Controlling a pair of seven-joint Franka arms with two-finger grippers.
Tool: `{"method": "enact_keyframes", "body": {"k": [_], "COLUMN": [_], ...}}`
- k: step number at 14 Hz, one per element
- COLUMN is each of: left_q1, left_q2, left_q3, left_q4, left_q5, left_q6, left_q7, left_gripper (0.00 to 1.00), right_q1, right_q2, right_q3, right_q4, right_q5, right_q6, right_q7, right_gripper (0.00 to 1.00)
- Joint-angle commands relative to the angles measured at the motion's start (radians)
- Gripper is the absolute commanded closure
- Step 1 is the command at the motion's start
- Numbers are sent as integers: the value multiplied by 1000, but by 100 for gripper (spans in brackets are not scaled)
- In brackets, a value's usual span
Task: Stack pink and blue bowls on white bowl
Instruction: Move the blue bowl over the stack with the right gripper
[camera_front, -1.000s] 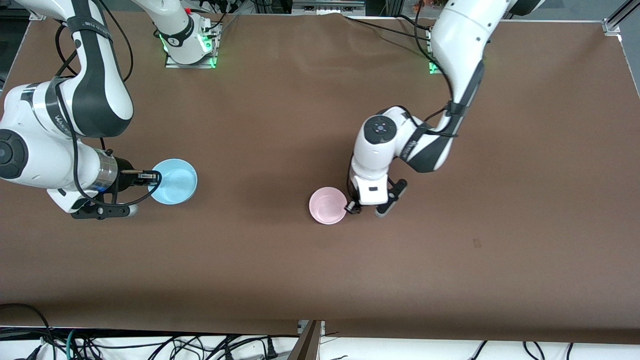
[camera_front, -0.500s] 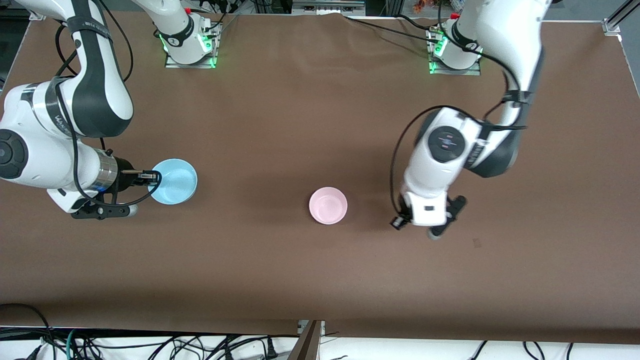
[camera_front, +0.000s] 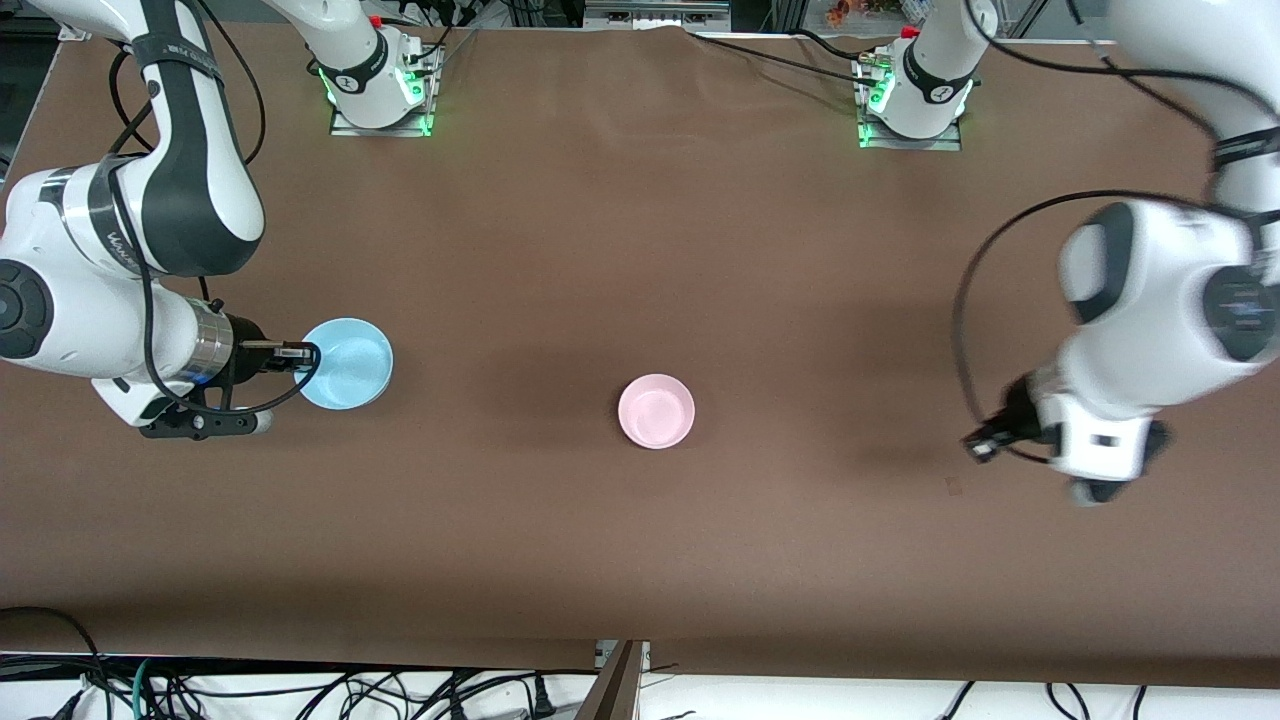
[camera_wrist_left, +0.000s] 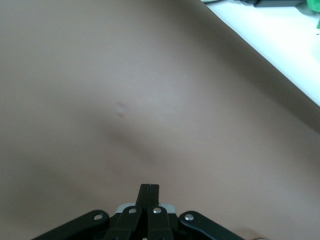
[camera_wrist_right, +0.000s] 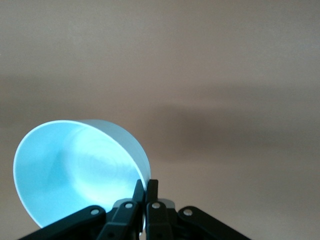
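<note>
The light blue bowl (camera_front: 348, 363) hangs over the table toward the right arm's end, with my right gripper (camera_front: 305, 351) shut on its rim. The right wrist view shows the blue bowl (camera_wrist_right: 70, 170) tilted, its rim pinched in the right gripper (camera_wrist_right: 145, 184). The pink bowl (camera_front: 656, 411) sits upright near the middle of the table, with nothing touching it. My left gripper (camera_front: 980, 447) is over bare table toward the left arm's end, well away from the pink bowl. It is shut on nothing, as the left wrist view of the left gripper (camera_wrist_left: 149, 187) shows. The white bowl is out of view.
A brown cloth (camera_front: 640, 250) covers the table. The two arm bases (camera_front: 375, 95) (camera_front: 915, 100) stand at the edge farthest from the front camera. Cables (camera_front: 300, 690) hang along the edge nearest that camera. A small mark (camera_wrist_left: 120, 107) shows on the cloth under the left gripper.
The left arm swung away from the pink bowl toward its own end of the table, leaving that bowl standing in place. The right arm and blue bowl have barely moved.
</note>
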Motion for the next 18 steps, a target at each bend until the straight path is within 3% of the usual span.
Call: {"method": "enact_keyframes", "body": {"k": [1, 5, 9, 11, 15, 18], "left_q1": [99, 205, 249, 257, 250, 243], "left_q2": [-2, -8, -42, -57, -133, -210], "left_q3": [-14, -8, -2, -1, -14, -39], "left_q4": [76, 77, 65, 56, -16, -96], "left_q5": [-41, -27, -23, -21, 85, 88], "left_q6": [-109, -138, -210, -219, -234, -234], "left_q7": [193, 426, 629, 655, 658, 658], "left_gripper": [100, 100, 95, 94, 94, 94], "right_q1": [4, 49, 219, 302, 418, 481], "right_q2": [0, 34, 144, 201, 354, 382], "right_q3": [3, 3, 3, 11, 29, 29], "right_q4": [5, 5, 17, 36, 201, 214], "right_q5": [18, 110, 110, 122, 150, 147], "right_q6": [3, 68, 285, 411, 496, 511], "right_q7": [15, 105, 373, 544, 852, 969], "right_gripper": [100, 100, 100, 100, 100, 100]}}
